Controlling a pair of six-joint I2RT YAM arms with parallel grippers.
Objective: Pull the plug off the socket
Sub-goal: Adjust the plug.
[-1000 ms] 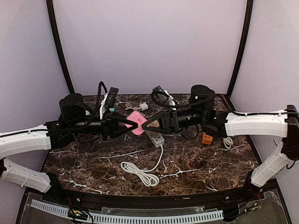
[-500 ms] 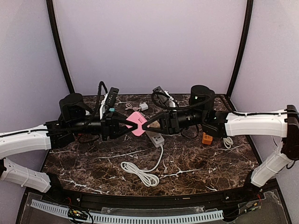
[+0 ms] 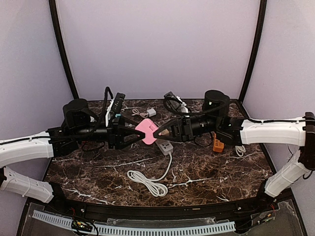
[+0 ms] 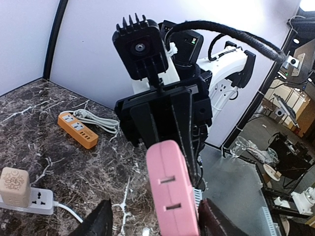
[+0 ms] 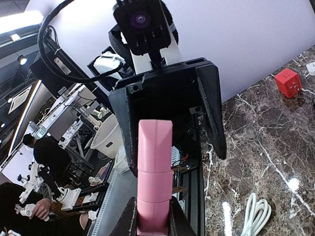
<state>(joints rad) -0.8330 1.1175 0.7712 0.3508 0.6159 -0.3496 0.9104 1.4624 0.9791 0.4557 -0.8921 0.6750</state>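
A pink plug (image 3: 146,132) hangs in the air above the middle of the table, between my two grippers, which face each other. My right gripper (image 5: 153,221) is shut on it; two metal prongs stick out of its side in the right wrist view. My left gripper (image 4: 157,221) is open, its fingers standing apart on either side of the pink plug (image 4: 172,189), whose near face shows two slots. A white socket strip (image 3: 165,146) lies on the table just below the plug. In the left wrist view a beige adapter (image 4: 14,185) sits plugged into that strip (image 4: 37,199).
An orange power strip (image 3: 217,145) lies under the right arm. The white strip's cable is coiled (image 3: 147,182) near the front of the marble table. A small white charger (image 3: 150,112) lies at the back. A red cube (image 5: 288,82) lies on the table in the right wrist view.
My left gripper has opened off the pink plug while my right gripper has closed onto it. The plug has shifted slightly to the right.
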